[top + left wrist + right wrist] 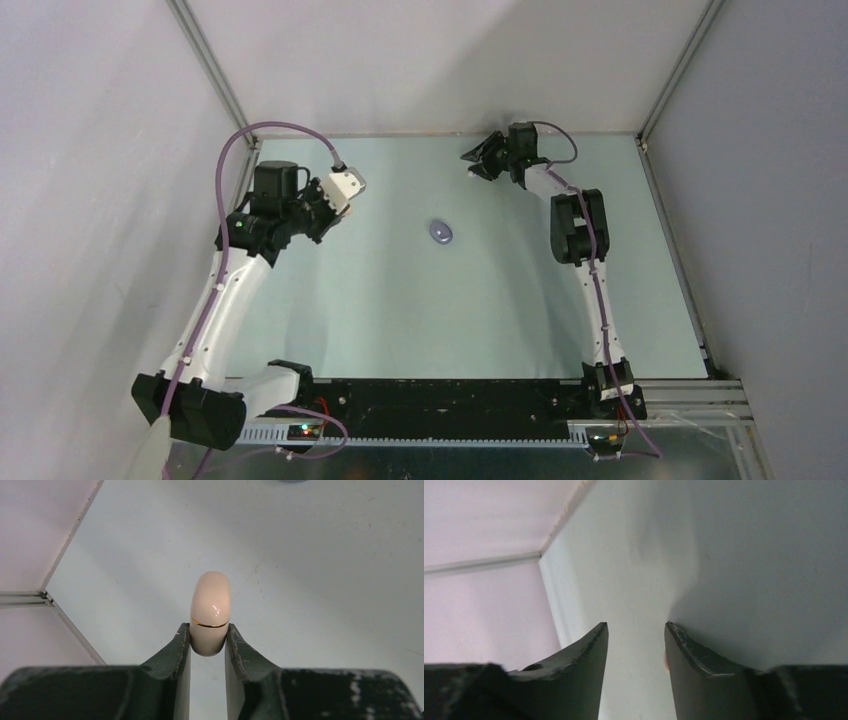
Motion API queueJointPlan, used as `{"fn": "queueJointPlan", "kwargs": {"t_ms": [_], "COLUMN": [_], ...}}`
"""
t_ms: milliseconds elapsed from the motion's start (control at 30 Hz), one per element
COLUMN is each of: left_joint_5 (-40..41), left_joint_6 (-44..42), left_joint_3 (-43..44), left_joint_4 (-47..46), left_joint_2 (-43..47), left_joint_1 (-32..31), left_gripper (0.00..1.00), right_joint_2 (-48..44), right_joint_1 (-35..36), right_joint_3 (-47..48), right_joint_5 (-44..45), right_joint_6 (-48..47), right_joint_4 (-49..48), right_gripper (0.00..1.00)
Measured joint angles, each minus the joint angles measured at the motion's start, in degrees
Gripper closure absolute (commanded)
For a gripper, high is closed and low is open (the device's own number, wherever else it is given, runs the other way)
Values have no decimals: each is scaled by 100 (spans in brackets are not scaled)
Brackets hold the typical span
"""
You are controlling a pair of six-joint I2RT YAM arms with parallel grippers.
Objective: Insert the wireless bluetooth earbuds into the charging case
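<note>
Left wrist view: the left claw (208,629) is clamped on a cream charging case (211,597), one finger (181,647) pressed on each side. Only the near end of the case is pinched; the rest sticks out past the fingertips. A thin gold seam is seen just beyond the tips, and the lid is shut. The case is held above the table (325,580), not touching it. A grey-lilac sliver is cut off by the top edge of this view. A frame rail (70,622) and a pale wall (30,525) are seen at left.

Right wrist view: the right claw (636,625) is parted, and nothing is seen gripped between the tips. A small pale speck is noted at the inner edge of one finger (684,650); what it is cannot be told. Bare table and a wall corner are seen beyond.

Top external view: the left claw (350,183) is placed at far left, aimed toward the middle, with the cream case visible at its tip. A lilac case (441,231), closed, is lying near the middle of the table, well apart from both claws. The right claw (478,160) is placed near the far edge, right of centre, aimed left. Earbuds cannot be made out in any view.
</note>
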State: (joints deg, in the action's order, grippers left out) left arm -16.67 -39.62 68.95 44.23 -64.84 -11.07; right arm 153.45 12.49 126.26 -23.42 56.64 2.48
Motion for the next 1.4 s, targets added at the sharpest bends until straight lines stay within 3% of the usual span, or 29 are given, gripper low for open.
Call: {"fn": "queueJointPlan", "kwargs": {"t_ms": [333, 667, 833, 933, 1167, 1267, 1400], "left_joint_5": [-411, -1517, -2002, -2273, -3174, -3685, -4162], "left_joint_6": [13, 17, 319, 638, 1069, 863, 190], "left_joint_3": [-302, -1344, -1926, -2175, -2218, -1980, -1362], "left_joint_4": [-603, -1683, -2564, -3088, -3908, -3801, -3156], "left_joint_2": [396, 1115, 1169, 1106, 651, 297, -142], "left_joint_1": [0, -2, -4, -4, -28, -39, -42], "left_gripper": [100, 100, 100, 100, 100, 100, 100], "right_joint_2": [-1482, -3018, -4227, -4830, -6094, -6314, -6299], "right_joint_1": [-122, -11, 120, 127, 66, 411, 1082], "right_joint_3": [-2590, -4212, -4983, -5128, -4798, -4356, -3906], "right_joint_5": [-767, -173, 101, -278, -2529, -3088, -3475], "right_joint_6": [-509, -1768, -2636, -3362, -6290, -7364, -8098], "right_joint_4": [-302, 323, 597, 664, 894, 1132, 1268], "right_gripper": [51, 40, 33, 34, 29, 29, 28]}}
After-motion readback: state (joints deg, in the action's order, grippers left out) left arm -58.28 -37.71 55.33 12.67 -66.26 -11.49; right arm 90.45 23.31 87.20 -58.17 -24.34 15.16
